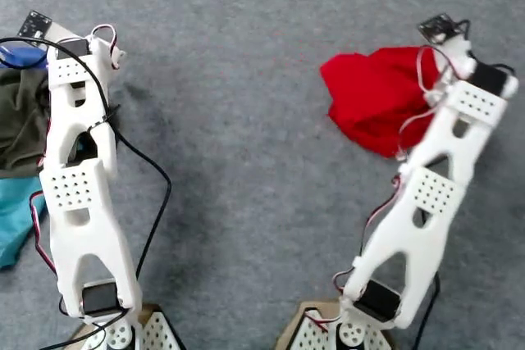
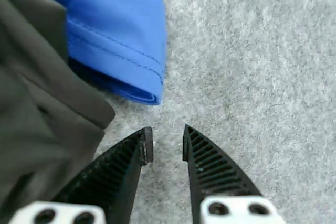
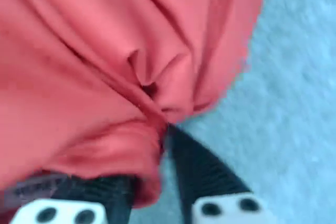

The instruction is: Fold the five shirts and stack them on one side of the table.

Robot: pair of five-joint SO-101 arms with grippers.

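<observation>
Grey felt table (image 1: 246, 120): your right hand (image 3: 160, 129) is opening at the crumpled red cloth shirt (image 1: 373, 100), upper right, by one bunched fold that may slip; your left hand (image 2: 167, 145) is slightly open, empty.

Grey, felt-like table (image 1: 246, 104) under everything, dim room beyond its far edge.

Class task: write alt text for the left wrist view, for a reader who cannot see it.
The left gripper, its black jaws slightly apart and holding nothing, hangs over the grey table. Just past its tips lies the hemmed edge of a blue shirt, with a dark olive shirt bunched beside it.
</observation>
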